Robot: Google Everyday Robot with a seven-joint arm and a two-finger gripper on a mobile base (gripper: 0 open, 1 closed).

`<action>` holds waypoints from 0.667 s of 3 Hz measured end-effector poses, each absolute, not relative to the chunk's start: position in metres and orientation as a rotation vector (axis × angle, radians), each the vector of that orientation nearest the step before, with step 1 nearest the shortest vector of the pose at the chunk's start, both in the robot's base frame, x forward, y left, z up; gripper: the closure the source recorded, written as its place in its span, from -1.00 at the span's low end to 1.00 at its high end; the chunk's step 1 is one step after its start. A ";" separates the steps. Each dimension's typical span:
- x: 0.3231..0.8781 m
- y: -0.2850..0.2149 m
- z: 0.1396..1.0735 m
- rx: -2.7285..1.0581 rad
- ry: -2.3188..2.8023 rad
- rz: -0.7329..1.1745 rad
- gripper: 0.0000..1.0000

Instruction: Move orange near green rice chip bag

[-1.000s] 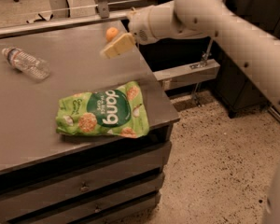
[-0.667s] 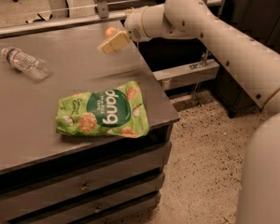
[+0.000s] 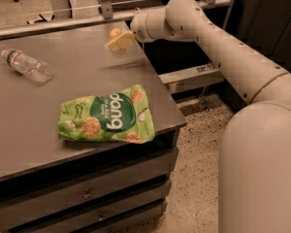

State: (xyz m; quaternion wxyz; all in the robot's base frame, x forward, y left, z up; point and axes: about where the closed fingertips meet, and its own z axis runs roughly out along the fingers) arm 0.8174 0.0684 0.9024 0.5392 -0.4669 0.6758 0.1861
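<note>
The orange (image 3: 115, 32) sits at the far edge of the grey table (image 3: 87, 72), towards its right corner, and well apart from the green rice chip bag (image 3: 106, 114), which lies flat near the front right edge. The gripper (image 3: 120, 41) hangs low over the table, just beside the orange on its near side. From where I stand I cannot tell whether it is spread or pressed together, or whether it touches the fruit.

Compared with a second ago, the gripper has crept a little farther in towards the orange, and the arm (image 3: 218, 47) has swung round, so its lower part now bulks large at the near right. The orange itself has not shifted, and neither has the bag or the clear bottle (image 3: 26, 65) lying on the left.

I judge the reach to be nearly finished and the grasp not yet made, so the carry towards the bag is all still to do.
</note>
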 end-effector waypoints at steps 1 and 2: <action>0.839 0.063 0.892 -1.070 1.626 0.443 -1.00; 0.851 0.068 0.882 -1.060 1.631 0.465 -1.00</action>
